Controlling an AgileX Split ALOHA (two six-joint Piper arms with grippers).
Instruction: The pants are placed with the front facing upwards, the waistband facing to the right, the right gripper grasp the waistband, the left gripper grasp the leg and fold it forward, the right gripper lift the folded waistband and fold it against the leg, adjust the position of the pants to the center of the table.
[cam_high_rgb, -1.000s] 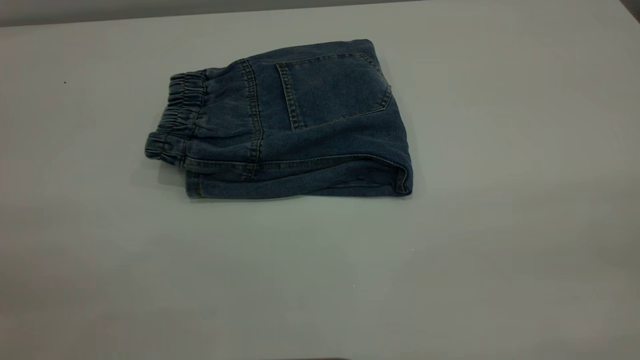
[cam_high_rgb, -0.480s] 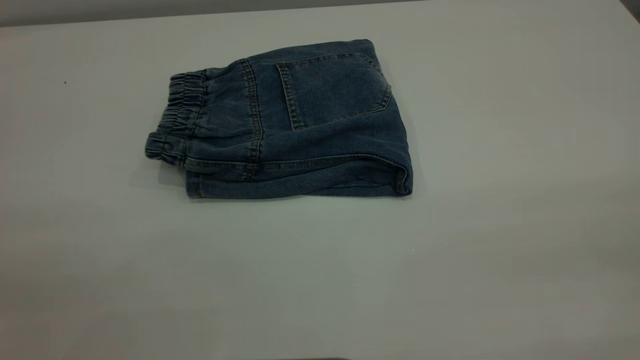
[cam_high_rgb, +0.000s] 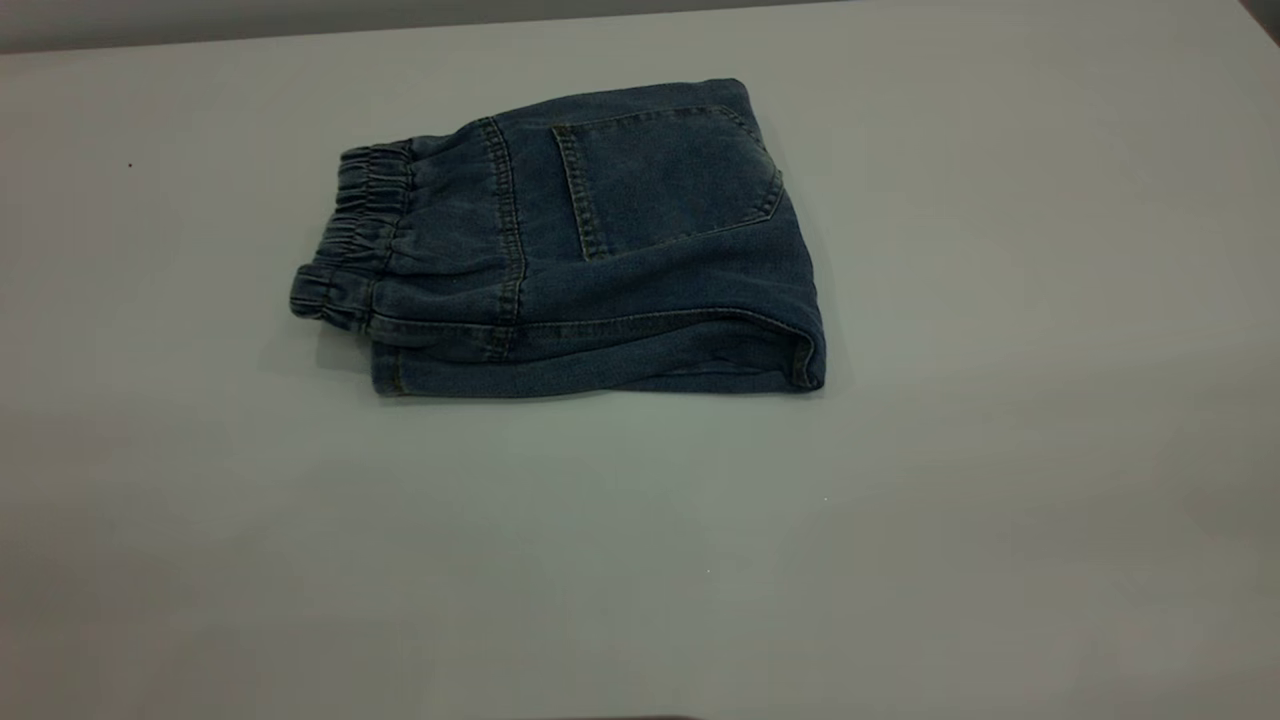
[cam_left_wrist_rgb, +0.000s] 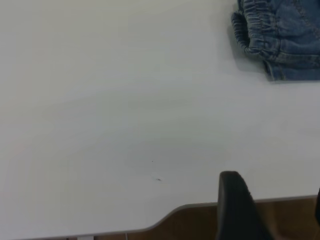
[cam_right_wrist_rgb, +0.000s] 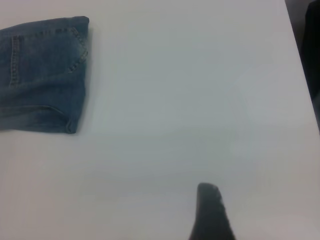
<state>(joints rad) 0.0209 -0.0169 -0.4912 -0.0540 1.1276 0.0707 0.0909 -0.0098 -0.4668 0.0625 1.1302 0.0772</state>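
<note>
The pants (cam_high_rgb: 600, 260) lie folded into a compact blue denim bundle on the table (cam_high_rgb: 950, 500), left of centre toward the far side. A square back pocket (cam_high_rgb: 670, 180) faces up. The gathered waistband (cam_high_rgb: 350, 235) points to the left. Neither arm shows in the exterior view. In the left wrist view, the left gripper (cam_left_wrist_rgb: 275, 189) hangs open over the table's near edge, far from the waistband (cam_left_wrist_rgb: 250, 30). My right gripper (cam_right_wrist_rgb: 260, 202) shows a single black finger (cam_right_wrist_rgb: 210, 212) above bare table, well away from the pants (cam_right_wrist_rgb: 42, 75), with nothing held.
The table's rounded front edge (cam_left_wrist_rgb: 175, 210) meets brown floor in the left wrist view. A dark shape (cam_right_wrist_rgb: 311, 45) stands beyond the table's side edge in the right wrist view. A strip of grey wall (cam_high_rgb: 200, 25) runs behind the table.
</note>
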